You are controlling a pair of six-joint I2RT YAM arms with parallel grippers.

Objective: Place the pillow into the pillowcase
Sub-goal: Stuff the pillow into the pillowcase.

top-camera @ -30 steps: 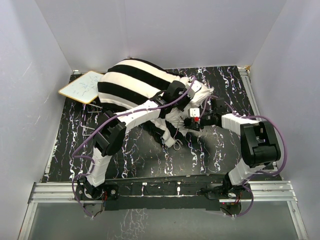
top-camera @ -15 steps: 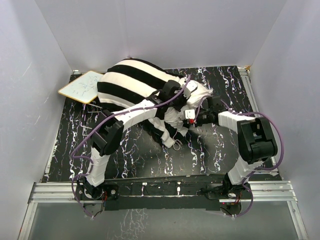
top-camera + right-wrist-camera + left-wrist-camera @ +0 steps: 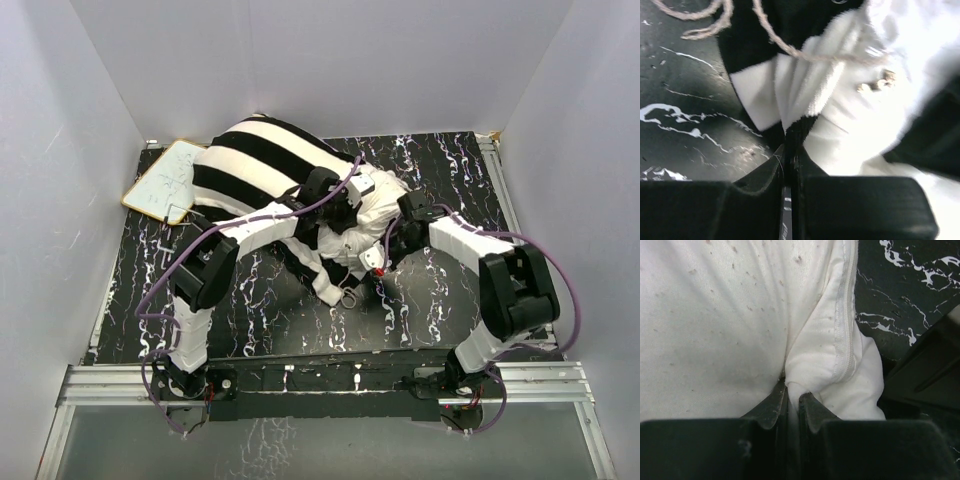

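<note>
Right now the pillowcase [image 3: 255, 165] is lying bunched into a plump mound on the far left part of the black marbled table [image 3: 450, 160]. Its wide black and white stripes are curving over the bulge. Its left side is meeting the edge of the small whiteboard [image 3: 160, 182] by the table's left border. The pillow [image 3: 382, 195] is poking out of the mound's right end as plain white fabric, and stripes are covering the rest of it. Both arms are reaching in from the near edge and converging on that open end near the middle of the table.

Seen from the left wrist, the left gripper [image 3: 792, 390] is pinching a fold of the pillow's white fabric. Its jaws are pressed together on the cloth, just beside the zipper seam [image 3: 845, 325] running down the pillow's edge.

Seen from the right wrist, the right gripper [image 3: 789, 149] is clamping the hem of the pillowcase, and its jaws are closed tight where a black stripe is meeting a white one. A pale twisted cord [image 3: 775, 35] is trailing across the cloth above the fingers and out onto the table. White fabric is showing to the right of the grip, too blurred to make out in detail.
</note>
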